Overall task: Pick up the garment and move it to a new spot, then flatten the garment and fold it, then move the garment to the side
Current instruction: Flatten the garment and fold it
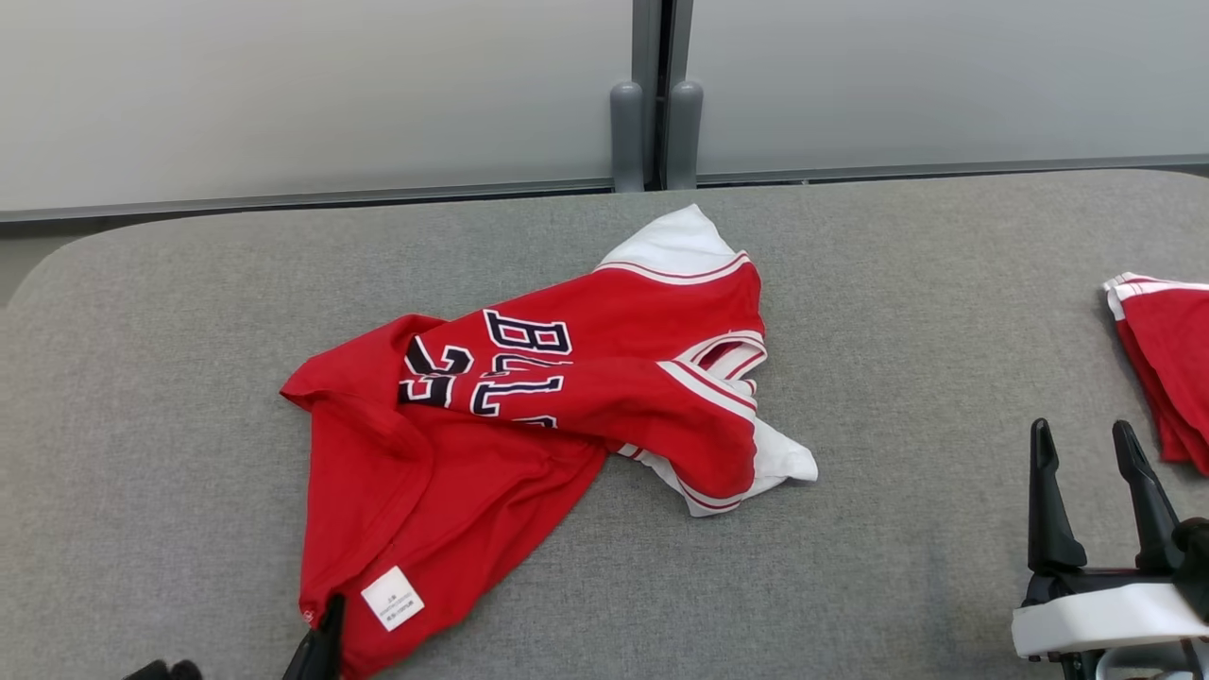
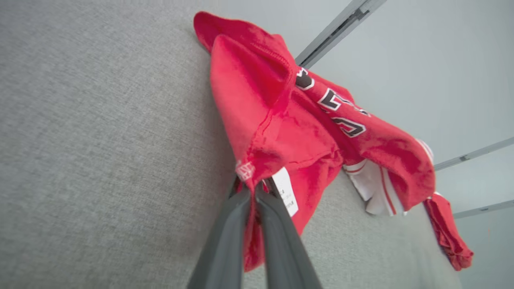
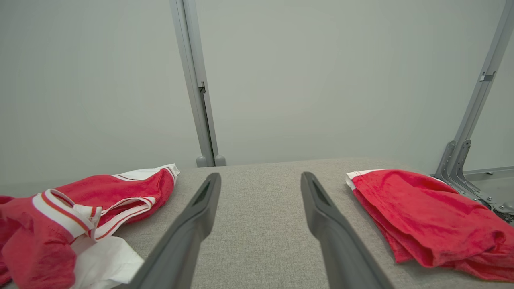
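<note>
Step in hand: pick-up, the first stage of the task. The left claw (image 2: 253, 188) is pressed together on the nearest hem corner of the garment (image 1: 529, 416), with red cloth pinched between its two dark fingers. A white care label (image 1: 392, 598) lies just beside the claw, on its right. From the pinch point the garment runs away from the claw, crumpled and doubled over itself. The lettered chest panel sits farther out, and the white-trimmed sleeves lie farthest from the claw, toward its right. All of the garment beyond the pinched corner appears to rest on the grey padded table (image 1: 897, 283), so the lift is judged not yet made. The right claw (image 1: 1081, 430) is spread wide, holds nothing, and stands well apart from the garment. A folded red stack (image 1: 1171, 359) lies just beyond it and to its right. The next move calls for opening the left claw to let go of the corner, then moving it to the right over the garment, which stays on the pad. The right claw is free to take a second corner for flattening. Count: two claws; one loose garment; one care label; one folded stack, though whether it is a single piece cannot be told; and two grey posts (image 1: 652, 132) at the far table edge.
</note>
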Robot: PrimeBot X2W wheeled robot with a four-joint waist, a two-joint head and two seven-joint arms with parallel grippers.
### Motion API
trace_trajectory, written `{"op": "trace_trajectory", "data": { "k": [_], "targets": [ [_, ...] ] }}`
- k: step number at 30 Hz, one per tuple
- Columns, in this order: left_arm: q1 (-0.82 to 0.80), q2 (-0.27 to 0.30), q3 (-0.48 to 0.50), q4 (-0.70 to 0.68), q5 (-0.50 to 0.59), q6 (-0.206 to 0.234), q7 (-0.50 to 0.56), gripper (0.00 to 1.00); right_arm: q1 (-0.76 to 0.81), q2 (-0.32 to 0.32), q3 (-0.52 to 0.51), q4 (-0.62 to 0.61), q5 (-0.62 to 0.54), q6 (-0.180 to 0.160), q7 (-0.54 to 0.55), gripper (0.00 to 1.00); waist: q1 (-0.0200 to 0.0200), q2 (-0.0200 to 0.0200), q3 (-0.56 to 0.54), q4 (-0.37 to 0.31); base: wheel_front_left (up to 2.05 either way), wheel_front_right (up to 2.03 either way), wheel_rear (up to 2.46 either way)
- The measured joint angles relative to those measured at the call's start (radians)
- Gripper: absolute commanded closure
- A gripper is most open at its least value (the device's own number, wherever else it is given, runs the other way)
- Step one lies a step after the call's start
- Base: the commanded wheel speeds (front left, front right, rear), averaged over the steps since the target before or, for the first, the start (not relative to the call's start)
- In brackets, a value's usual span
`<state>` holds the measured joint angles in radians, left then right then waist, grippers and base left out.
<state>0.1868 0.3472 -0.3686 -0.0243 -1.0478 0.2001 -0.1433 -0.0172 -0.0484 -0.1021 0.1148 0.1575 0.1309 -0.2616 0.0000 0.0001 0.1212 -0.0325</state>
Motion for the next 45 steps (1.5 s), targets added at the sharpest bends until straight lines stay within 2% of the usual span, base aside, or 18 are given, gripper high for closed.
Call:
{"op": "trace_trajectory", "data": {
  "k": [5, 7, 8, 9, 10, 12, 13, 15, 16, 20, 23, 27, 31, 35, 38, 40, 45],
  "targets": [
    [0.074, 0.016, 0.081, -0.057, -0.173, -0.195, -0.002, 1.00, 0.003, 0.000, 0.000, 0.002, -0.007, 0.000, 0.000, 0.00, 0.0000, 0.0000, -0.017, 0.011, 0.00, 0.00, 0.00],
    [0.104, 0.012, 0.108, -0.047, -0.257, -0.253, 0.004, 1.00, 0.006, 0.000, 0.000, 0.002, -0.008, 0.000, 0.000, 0.00, 0.0000, 0.0000, -0.025, 0.014, 0.00, 0.00, 0.00],
    [0.116, 0.020, 0.107, -0.037, -0.264, -0.273, 0.013, 0.84, 0.007, 0.000, 0.001, 0.003, -0.009, 0.000, 0.000, 0.00, 0.0000, 0.0000, -0.029, 0.015, 0.00, 0.00, 0.00],
    [0.127, 0.029, 0.110, -0.016, -0.276, -0.283, 0.021, 0.75, 0.008, 0.000, 0.000, 0.005, -0.009, 0.000, 0.000, 0.00, 0.0000, 0.0000, -0.033, 0.016, 0.00, 0.00, 0.00],
    [0.135, 0.036, 0.112, 0.003, -0.286, -0.291, 0.026, 0.75, 0.009, 0.000, 0.000, 0.006, -0.009, 0.000, 0.000, 0.00, 0.0000, 0.0000, -0.037, 0.017, 0.00, 0.00, 0.00],
    [0.139, 0.036, 0.111, 0.042, -0.311, -0.306, 0.033, 0.55, 0.014, 0.000, -0.001, 0.007, -0.010, 0.000, 0.000, 0.00, 0.0000, 0.0000, -0.043, 0.020, 0.00, 0.00, 0.00],
    [0.139, 0.033, 0.109, 0.064, -0.315, -0.311, 0.033, 0.27, 0.017, 0.000, -0.001, 0.007, -0.011, 0.000, 0.000, 0.00, 0.0000, 0.0000, -0.046, 0.021, 0.00, 0.00, 0.00],
    [0.138, 0.026, 0.104, 0.111, -0.323, -0.319, 0.031, 0.11, 0.020, 0.000, 0.001, 0.011, -0.015, 0.000, 0.000, 0.00, 0.0000, 0.0000, -0.053, 0.023, 0.00, 0.00, 0.00],
    [0.137, 0.024, 0.097, 0.134, -0.321, -0.321, 0.027, 0.00, 0.020, 0.000, 0.002, 0.013, -0.017, 0.000, 0.000, 0.00, 0.0000, 0.0000, -0.058, 0.024, 0.00, 0.00, 0.00],
    [0.131, 0.014, 0.087, 0.200, -0.312, -0.327, -0.004, 0.00, 0.030, 0.000, -0.002, 0.015, -0.019, 0.000, 0.000, 0.00, 0.0000, 0.0000, -0.079, 0.028, 0.00, 0.00, 0.00],
    [0.131, 0.040, 0.090, 0.263, -0.253, -0.322, -0.050, 0.00, 0.038, -0.002, -0.003, 0.017, -0.021, 0.000, 0.000, 0.00, 0.0000, 0.0000, -0.093, 0.032, 0.00, 0.00, 0.00],
    [0.110, 0.060, 0.135, 0.318, -0.095, -0.249, -0.112, 0.00, 0.044, -0.004, -0.002, 0.019, -0.022, 0.000, 0.000, 0.00, 0.0000, 0.0000, -0.114, 0.035, 0.00, 0.00, 0.00],
    [0.068, 0.030, 0.147, 0.242, 0.081, -0.194, -0.119, 0.00, 0.051, -0.006, -0.001, 0.018, -0.022, 0.000, 0.000, 0.00, 0.0000, 0.0000, -0.127, 0.037, 0.00, 0.00, 0.00],
    [0.026, -0.011, 0.028, 0.124, 0.225, -0.123, -0.096, 0.00, 0.050, -0.007, 0.016, 0.018, -0.025, 0.000, 0.000, 0.00, 0.0000, 0.0000, -0.128, 0.023, 0.00, 0.00, 0.00],
    [-0.067, -0.043, -0.072, 0.045, 0.284, -0.120, -0.019, 0.00, 0.049, -0.007, 0.023, 0.015, -0.025, 0.000, 0.000, 0.00, 0.0000, 0.0000, -0.121, 0.007, 0.00, 0.00, 0.00],
    [-0.139, -0.089, -0.144, 0.029, 0.305, -0.124, 0.044, 0.00, 0.045, -0.006, 0.028, 0.014, -0.025, 0.000, 0.000, 0.00, 0.0000, 0.0000, -0.110, -0.004, 0.00, 0.00, 0.00],
    [-0.313, -0.165, -0.261, 0.109, 0.385, -0.111, 0.173, 0.00, 0.010, -0.005, 0.048, 0.015, -0.021, 0.000, 0.000, 0.00, 0.0000, 0.0000, -0.078, -0.053, 0.00, 0.00, 0.00]
  ]
}}
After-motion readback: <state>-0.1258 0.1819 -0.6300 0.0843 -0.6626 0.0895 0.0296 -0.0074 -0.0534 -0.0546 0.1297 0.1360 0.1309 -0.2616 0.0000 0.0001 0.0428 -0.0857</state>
